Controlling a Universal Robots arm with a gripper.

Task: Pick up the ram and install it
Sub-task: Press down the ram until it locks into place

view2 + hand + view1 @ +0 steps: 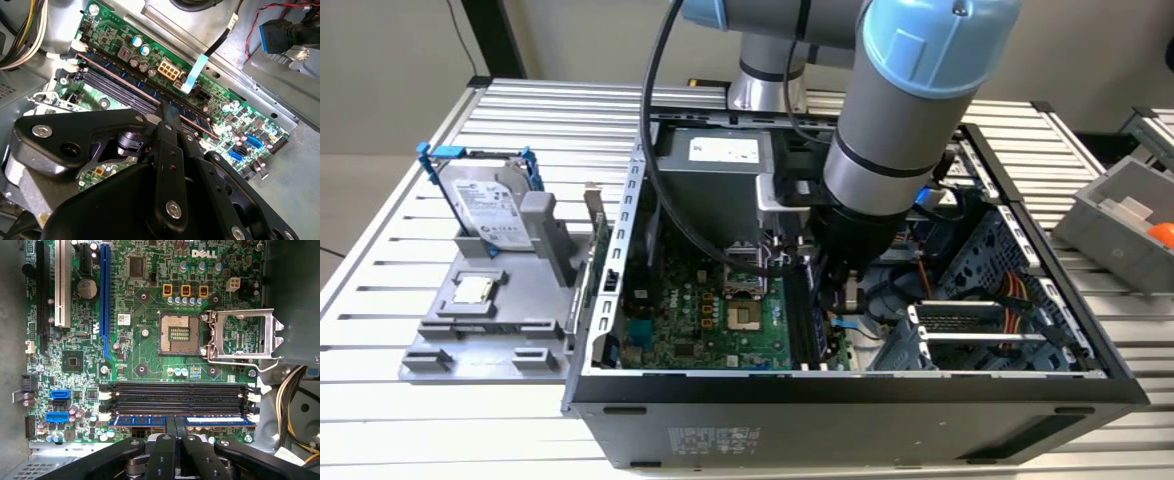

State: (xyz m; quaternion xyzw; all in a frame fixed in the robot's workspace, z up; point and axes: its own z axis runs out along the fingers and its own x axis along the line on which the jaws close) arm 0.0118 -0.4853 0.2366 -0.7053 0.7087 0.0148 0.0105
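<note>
Inside open computer case (854, 385), jaws (176, 421) press ram (145, 420) into motherboard slot (175, 410)

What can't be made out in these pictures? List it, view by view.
- First wrist view: the middle of the ram, covered by the hand. Whether it is fully seated cannot be told.
- Exterior view: where the hand meets the motherboard, hidden behind the arm.
- Exterior view: the lower edge of the hard drive, sunk in its grey holder.
</note>
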